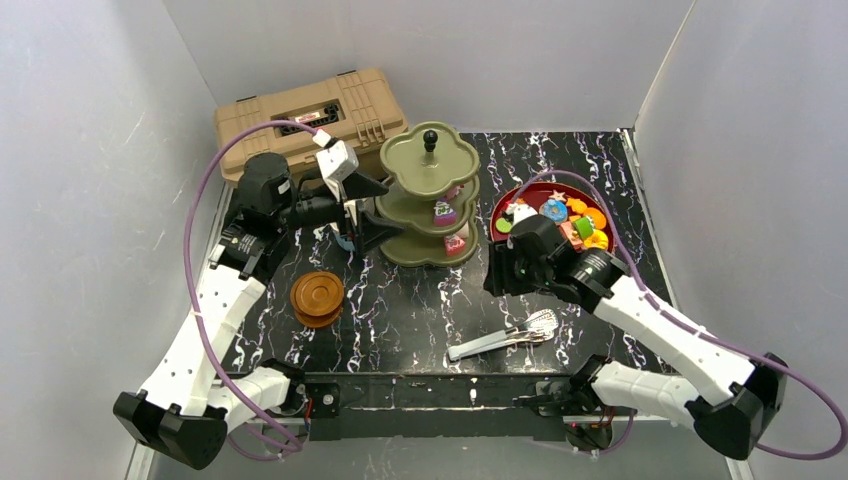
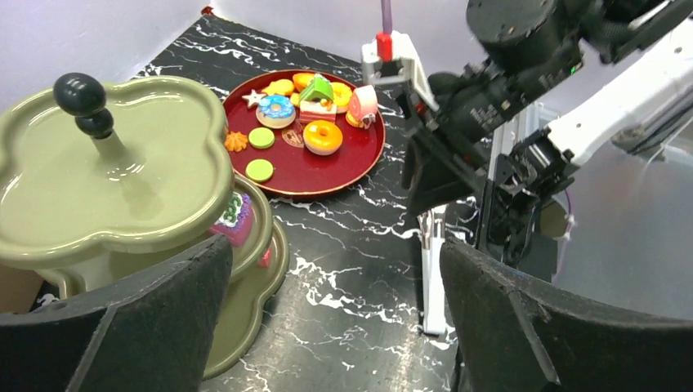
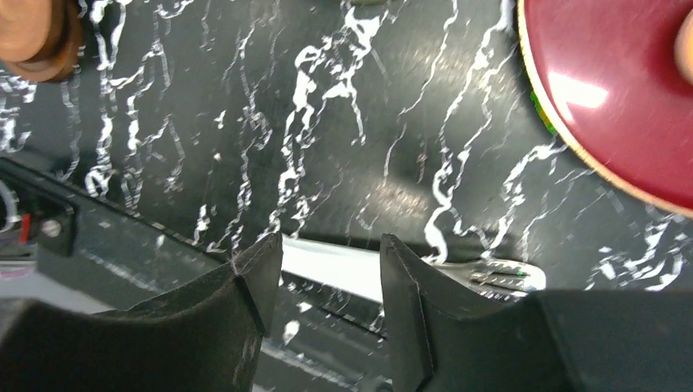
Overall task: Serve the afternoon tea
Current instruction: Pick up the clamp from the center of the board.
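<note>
red plate (image 3: 621, 98) cut off at right wrist view's edge, saucers (image 3: 33, 41) clipped top-left, tongs (image 3: 343, 265) half hidden behind fingers (image 3: 409, 318)

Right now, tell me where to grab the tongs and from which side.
Grip the tongs at mid-handle, coming straight down from above. They lie flat on the table, so only the narrow sides are free. Set the fingers across the slim handle, clear of the wider scalloped head. The right gripper is open and hangs over that handle.
</note>
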`<action>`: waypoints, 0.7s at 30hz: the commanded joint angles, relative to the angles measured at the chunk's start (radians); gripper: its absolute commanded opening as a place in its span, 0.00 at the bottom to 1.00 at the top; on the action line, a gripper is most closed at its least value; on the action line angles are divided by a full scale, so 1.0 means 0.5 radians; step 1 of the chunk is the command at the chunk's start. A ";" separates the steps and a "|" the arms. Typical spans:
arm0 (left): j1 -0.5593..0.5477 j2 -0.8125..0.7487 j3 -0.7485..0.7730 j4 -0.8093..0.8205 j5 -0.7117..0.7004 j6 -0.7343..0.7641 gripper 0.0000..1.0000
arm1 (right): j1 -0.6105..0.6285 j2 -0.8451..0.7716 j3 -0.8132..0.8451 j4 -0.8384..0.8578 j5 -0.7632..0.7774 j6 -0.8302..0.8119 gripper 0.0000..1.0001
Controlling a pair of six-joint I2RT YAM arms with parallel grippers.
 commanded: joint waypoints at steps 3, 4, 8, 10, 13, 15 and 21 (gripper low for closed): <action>-0.136 0.019 -0.047 -0.380 0.101 0.597 0.97 | 0.047 -0.269 -0.207 -0.289 -0.244 0.550 0.57; -0.183 0.019 -0.061 -0.430 0.062 0.679 0.97 | 0.050 -0.301 -0.257 -0.296 -0.245 0.588 0.57; -0.296 0.037 -0.087 -0.572 -0.021 0.889 0.97 | 0.055 -0.416 -0.427 -0.265 -0.337 0.690 0.58; -0.310 0.046 -0.105 -0.602 -0.039 0.955 0.97 | 0.055 -0.460 -0.520 -0.220 -0.383 0.740 0.58; -0.310 0.049 -0.115 -0.643 -0.044 1.049 0.97 | 0.066 -0.506 -0.647 -0.155 -0.441 0.815 0.58; -0.310 0.044 -0.115 -0.648 -0.036 1.065 0.97 | 0.073 -0.537 -0.726 -0.113 -0.432 0.845 0.58; -0.310 0.050 -0.105 -0.632 0.000 1.044 0.98 | 0.073 -0.516 -0.848 0.203 -0.168 0.889 0.61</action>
